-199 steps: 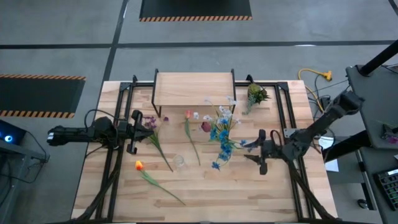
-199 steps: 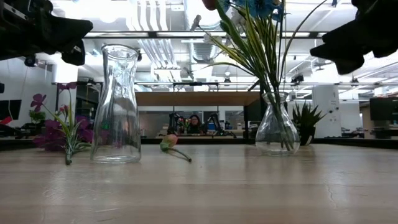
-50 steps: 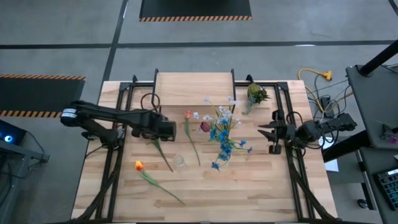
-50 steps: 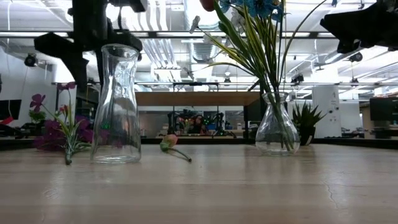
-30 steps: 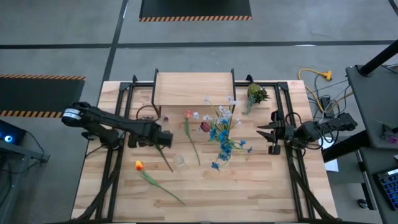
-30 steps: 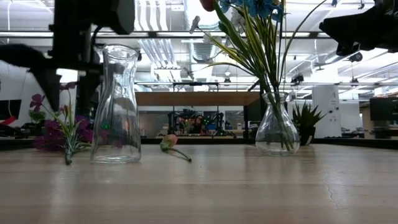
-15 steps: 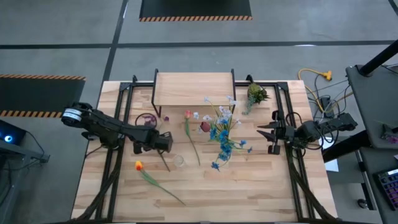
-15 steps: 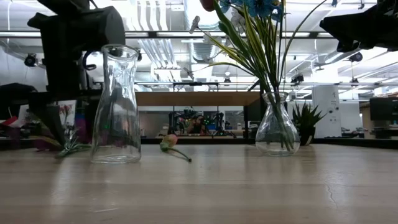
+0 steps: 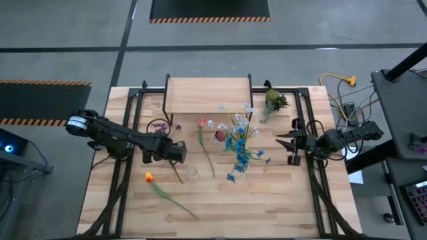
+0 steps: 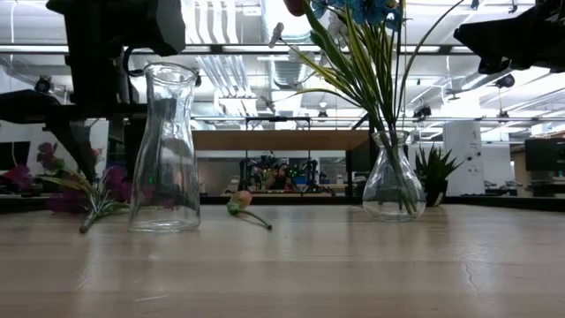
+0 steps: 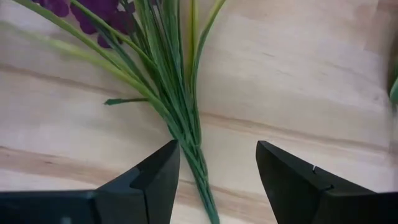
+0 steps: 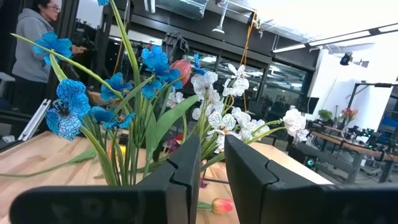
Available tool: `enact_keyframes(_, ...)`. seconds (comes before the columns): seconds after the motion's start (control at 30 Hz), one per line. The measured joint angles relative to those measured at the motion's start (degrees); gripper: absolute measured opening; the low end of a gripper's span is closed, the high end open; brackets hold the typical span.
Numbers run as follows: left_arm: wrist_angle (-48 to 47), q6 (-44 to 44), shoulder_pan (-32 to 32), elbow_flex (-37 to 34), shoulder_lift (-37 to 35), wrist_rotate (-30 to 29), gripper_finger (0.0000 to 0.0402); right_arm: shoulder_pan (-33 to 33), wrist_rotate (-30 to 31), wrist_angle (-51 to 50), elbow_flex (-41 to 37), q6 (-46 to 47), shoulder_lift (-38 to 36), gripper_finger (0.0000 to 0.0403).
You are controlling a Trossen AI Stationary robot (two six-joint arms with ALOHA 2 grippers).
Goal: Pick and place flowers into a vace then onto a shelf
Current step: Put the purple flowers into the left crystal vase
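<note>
Lying flat on the table [image 9: 267,200], the purple flower [image 9: 159,128] has its blooms toward the shelf [image 9: 207,95] and its green stem [image 11: 186,134] running away from it toward the empty clear vase [image 9: 192,173]. The left gripper [image 9: 179,153] sits low over that stem, on the side of the empty vase nearer the shelf. In the left wrist view its two dark fingers [image 11: 152,180] stand apart with the stem between them; neither finger visibly touches the stem, so the gripper is spread and not grasping.

Other flowers on the table: an orange-yellow flower [image 9: 149,177] lies beyond the empty vase from the shelf, and a pink flower [image 9: 202,123] lies between the purple flower and the bouquet. The second vase [image 10: 393,187], rounder, holds the blue and white flowers [image 9: 238,141]; it stands just beside the pink flower, on the side away from the left gripper. A dark red bloom [image 9: 221,135] shows at the edge of that bouquet.

The shelf stands at the far edge of the table with nothing on it. A yellow-green tuft [image 9: 274,101] sits beside the shelf's right end.

The right gripper [image 9: 288,144] hangs above the table, well apart from the bouquet on its right side. In the right wrist view its fingers [image 12: 186,168] are nearly together, a narrow gap left, with nothing between them.

A person [image 12: 36,46] stands in the room behind the table.
</note>
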Motion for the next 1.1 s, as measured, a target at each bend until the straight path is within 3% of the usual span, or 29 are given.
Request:
enact_keyframes(0.5, 1.03, -6.96, -2.77, -3.87, 2.54, -1.36, 0.0196, 0.00, -0.02, -0.39, 0.00, 0.14, 0.07, 0.0063)
enact_keyframes(1.1, 4.49, -5.20, -2.38, -6.22, 12.15, -3.13, 0.0185, 0.00, -0.02, -0.38, 0.00, 0.20, 0.07, 0.0063)
